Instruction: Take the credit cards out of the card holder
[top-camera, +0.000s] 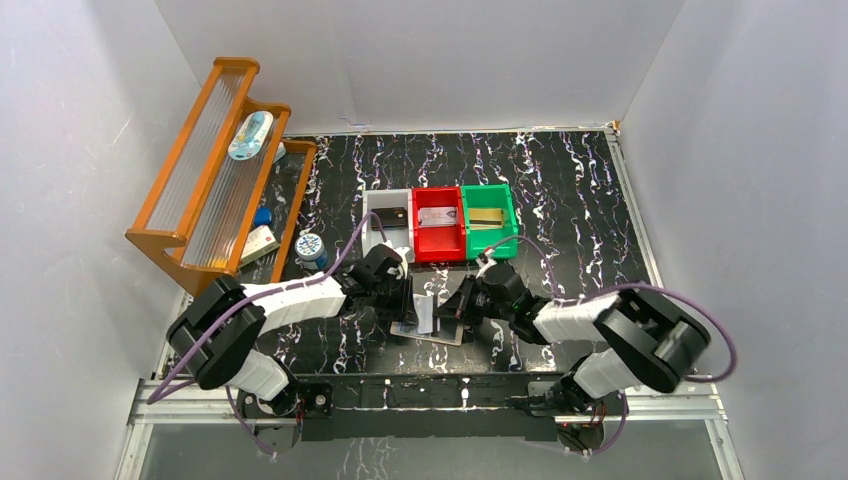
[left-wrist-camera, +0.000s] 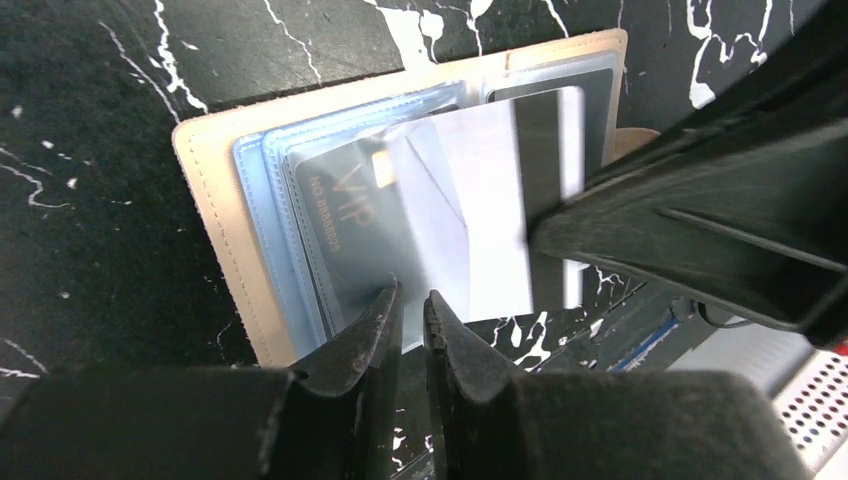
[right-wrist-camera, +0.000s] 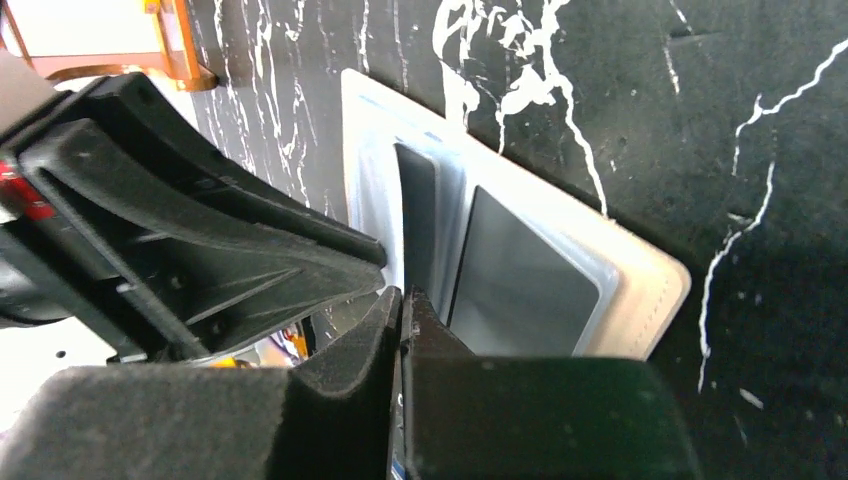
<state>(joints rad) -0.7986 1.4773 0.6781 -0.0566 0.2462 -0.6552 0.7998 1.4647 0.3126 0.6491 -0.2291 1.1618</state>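
The holder (left-wrist-camera: 215, 200) is matt tan, leather-like, with a stitched edge. Its pockets (left-wrist-camera: 262, 170) are glossy pale-blue plastic. The VIP card (left-wrist-camera: 350, 220) and the white card (left-wrist-camera: 490, 200) look smooth. The bench (left-wrist-camera: 90, 250) is matt black with white veins.

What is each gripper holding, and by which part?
The left gripper is slightly open at the card holder, holding nothing. The right gripper is shut at the holder's edge; its hold cannot be told.

Three bins (top-camera: 438, 248), one card holder (left-wrist-camera: 215, 240)
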